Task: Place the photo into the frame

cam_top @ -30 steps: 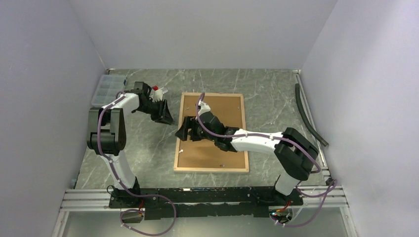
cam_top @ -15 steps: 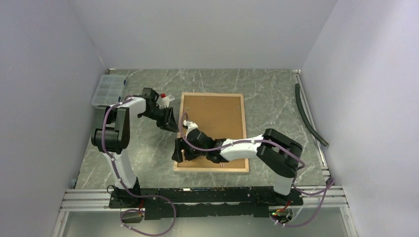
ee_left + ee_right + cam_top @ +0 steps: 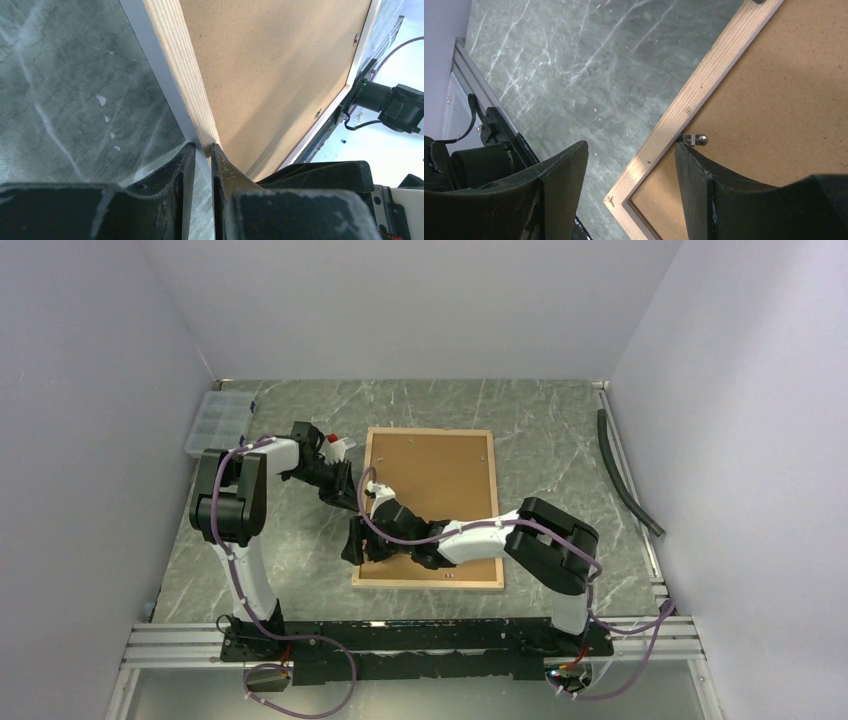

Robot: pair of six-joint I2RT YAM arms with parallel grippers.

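The frame (image 3: 430, 583) lies face down on the marble table, light-wood back rim up, with the brown backing panel (image 3: 440, 475) set in it. The photo is not visible in any view. My left gripper (image 3: 352, 498) is at the frame's left edge; in the left wrist view it (image 3: 202, 147) is shut on the rim (image 3: 185, 65). My right gripper (image 3: 358, 545) is open and straddles the same rim (image 3: 694, 95) near the near-left corner, its (image 3: 630, 150) inner finger touching a small metal clip (image 3: 694, 139).
A clear plastic organiser box (image 3: 218, 420) sits at the far left. A small white and red piece is part of the left gripper. A black hose (image 3: 625, 470) lies along the right wall. A metal rail (image 3: 400, 635) runs along the near edge.
My right gripper moved from the middle of the frame's left edge to the frame's near-left corner. My left gripper moved right to the frame's left edge and closed on the rim.
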